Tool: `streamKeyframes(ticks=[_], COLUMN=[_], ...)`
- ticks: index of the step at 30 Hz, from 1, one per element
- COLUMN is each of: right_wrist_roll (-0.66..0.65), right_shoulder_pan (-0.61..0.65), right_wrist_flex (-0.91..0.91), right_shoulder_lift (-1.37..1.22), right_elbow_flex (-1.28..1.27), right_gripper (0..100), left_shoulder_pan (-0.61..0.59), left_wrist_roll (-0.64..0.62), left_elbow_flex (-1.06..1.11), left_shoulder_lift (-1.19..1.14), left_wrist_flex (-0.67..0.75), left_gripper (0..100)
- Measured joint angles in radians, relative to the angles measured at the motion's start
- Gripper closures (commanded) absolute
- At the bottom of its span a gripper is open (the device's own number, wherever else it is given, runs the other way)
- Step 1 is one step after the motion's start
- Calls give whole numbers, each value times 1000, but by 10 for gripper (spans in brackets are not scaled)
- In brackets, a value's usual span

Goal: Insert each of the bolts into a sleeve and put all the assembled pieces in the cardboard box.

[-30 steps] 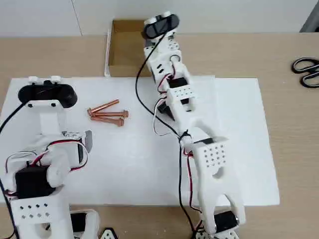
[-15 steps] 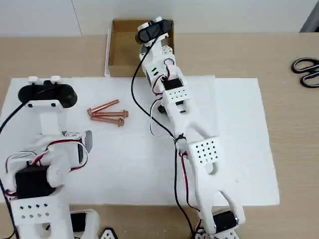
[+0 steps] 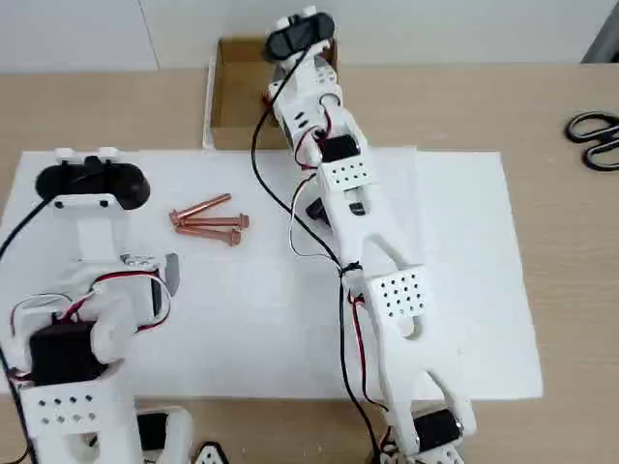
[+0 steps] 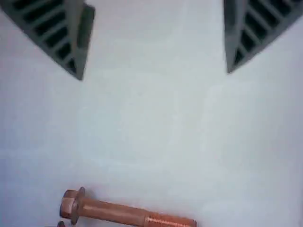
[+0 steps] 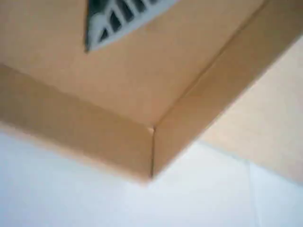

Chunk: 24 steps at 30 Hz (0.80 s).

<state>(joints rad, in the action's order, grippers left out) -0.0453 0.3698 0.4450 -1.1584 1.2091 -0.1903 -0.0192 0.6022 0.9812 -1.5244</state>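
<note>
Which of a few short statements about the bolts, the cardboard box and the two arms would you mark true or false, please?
1. The copper-coloured metal bolts lie on the white mat. True.
2. The left gripper is shut on a bolt. False: it is open above the mat, holding nothing.
3. The right arm extends over the brown cardboard box. True.
4. The black-handled scissors lie inside the box. False: they lie on the wooden table, off the mat.

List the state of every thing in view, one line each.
bolts, three lying loose on the white sheet, outside the box
cardboard box, open-topped, visible floor bare
left pincer, open, above the sheet near a bolt
right pincer, over the box, near a corner
scissors, lying on the table
</note>
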Motion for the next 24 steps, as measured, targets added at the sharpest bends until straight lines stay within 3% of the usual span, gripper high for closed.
streamKeyframes(ticks=[8,13,24], right_wrist_roll=[0,0,0], right_shoulder_pan=[-3,-34,-44], right_wrist_flex=[453,690,1203], right_shoulder_lift=[6,87,594], right_elbow_flex=[400,427,436], right_gripper=[828,828,828], left_shoulder_pan=[0,0,0], left_wrist_roll=[0,0,0], left_elbow_flex=[0,0,0], left_shoulder_lift=[0,0,0], left_wrist_flex=[0,0,-2], left_gripper=[815,815,815])
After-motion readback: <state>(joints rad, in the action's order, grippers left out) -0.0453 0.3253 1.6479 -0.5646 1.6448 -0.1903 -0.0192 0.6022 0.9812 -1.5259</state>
